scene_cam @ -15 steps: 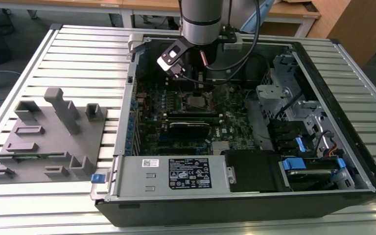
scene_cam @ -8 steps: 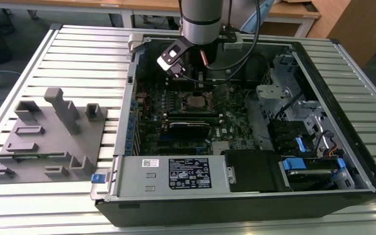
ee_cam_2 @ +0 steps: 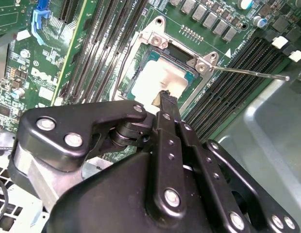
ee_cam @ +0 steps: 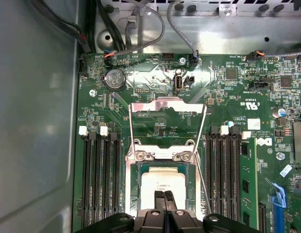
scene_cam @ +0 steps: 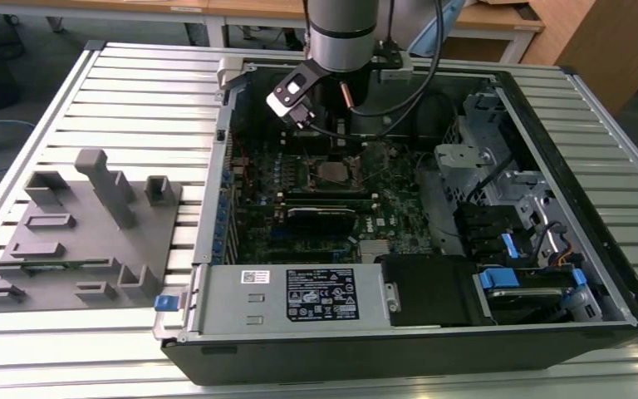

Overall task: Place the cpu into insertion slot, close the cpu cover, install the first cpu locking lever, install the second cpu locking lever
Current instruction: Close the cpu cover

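The cpu point(ee_cam: 162, 183) lies flat in its socket on the green motherboard, its pale silver top showing in both wrist views point(ee_cam_2: 158, 77) and as a small square in the exterior view point(scene_cam: 331, 172). The cpu cover point(ee_cam: 167, 103), a thin silver frame, stands swung up and open behind the socket on its hinge. One thin wire locking lever point(ee_cam: 204, 187) point(ee_cam_2: 252, 73) sticks out free beside the socket. My gripper point(ee_cam: 165, 196) point(ee_cam_2: 165, 97) hangs just above the cpu's near edge, fingers pressed together and holding nothing. The exterior view has the gripper point(scene_cam: 338, 133) low inside the case.
Black memory slots point(ee_cam: 99, 179) point(ee_cam: 228, 174) flank the socket on both sides. Cables point(ee_cam: 141, 29) hang along the case wall beyond the board. A grey fixture block point(scene_cam: 80, 237) sits on the slatted table at the exterior view's left of the open computer case point(scene_cam: 408, 341).
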You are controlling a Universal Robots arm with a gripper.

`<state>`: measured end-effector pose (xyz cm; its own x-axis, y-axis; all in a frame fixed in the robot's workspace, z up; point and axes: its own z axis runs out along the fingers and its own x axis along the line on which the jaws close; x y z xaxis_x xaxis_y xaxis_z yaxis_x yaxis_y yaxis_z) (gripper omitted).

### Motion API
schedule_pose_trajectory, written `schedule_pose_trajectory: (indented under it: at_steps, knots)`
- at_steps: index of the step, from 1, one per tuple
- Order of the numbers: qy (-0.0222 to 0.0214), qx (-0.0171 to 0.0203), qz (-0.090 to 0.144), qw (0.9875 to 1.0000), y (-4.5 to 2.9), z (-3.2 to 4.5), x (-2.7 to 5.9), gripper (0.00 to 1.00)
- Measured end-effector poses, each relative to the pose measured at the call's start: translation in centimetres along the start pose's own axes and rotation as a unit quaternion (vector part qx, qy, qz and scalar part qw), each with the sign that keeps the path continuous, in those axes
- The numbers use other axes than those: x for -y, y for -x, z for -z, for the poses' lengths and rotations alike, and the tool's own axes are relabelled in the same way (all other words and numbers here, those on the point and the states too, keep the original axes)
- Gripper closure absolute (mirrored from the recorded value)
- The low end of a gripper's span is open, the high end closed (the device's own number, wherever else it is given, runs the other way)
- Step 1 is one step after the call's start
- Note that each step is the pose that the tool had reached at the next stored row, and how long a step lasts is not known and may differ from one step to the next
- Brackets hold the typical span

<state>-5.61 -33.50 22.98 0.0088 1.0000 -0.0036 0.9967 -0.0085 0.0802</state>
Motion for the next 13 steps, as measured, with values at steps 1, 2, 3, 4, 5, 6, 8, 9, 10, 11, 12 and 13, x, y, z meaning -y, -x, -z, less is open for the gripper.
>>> schedule_pose_trajectory:
  at_steps: [1,2,3,4,5,6,8,9,10,11,12,13]
  knots:
    - [0.0,0.0,0.0,1.0,0.0,0.11,-0.01,0.9]
    - [0.0,0.0,0.0,1.0,0.0,0.21,-0.02,0.9]
    - [0.0,0.0,0.0,1.0,0.0,0.3,-0.03,0.9]
    - [0.0,0.0,0.0,1.0,0.0,0.38,-0.03,0.9]
    - [0.0,-0.0001,0.0,1.0,0.0,0.46,-0.04,0.9]
    - [0.0,0.0,0.0,1.0,0.0,0.56,-0.05,0.9]
    - [-0.0001,0.0,0.0,1.0,0.0,0.77,-0.06,0.9]
    - [-0.0002,0.0,0.0,1.0,0.0,0.87,-0.07,0.9]
    - [-0.0001,0.0,0.0,1.0,0.0,0.96,-0.08,0.9]
    - [-0.0001,0.0,0.0,1.0,0.0,1.04,-0.08,0.9]
    - [-0.0001,0.0,0.0,1.0,0.0,1.13,-0.09,0.9]
    - [-0.0001,0.0,0.0,1.0,0.0,1.21,-0.1,0.9]
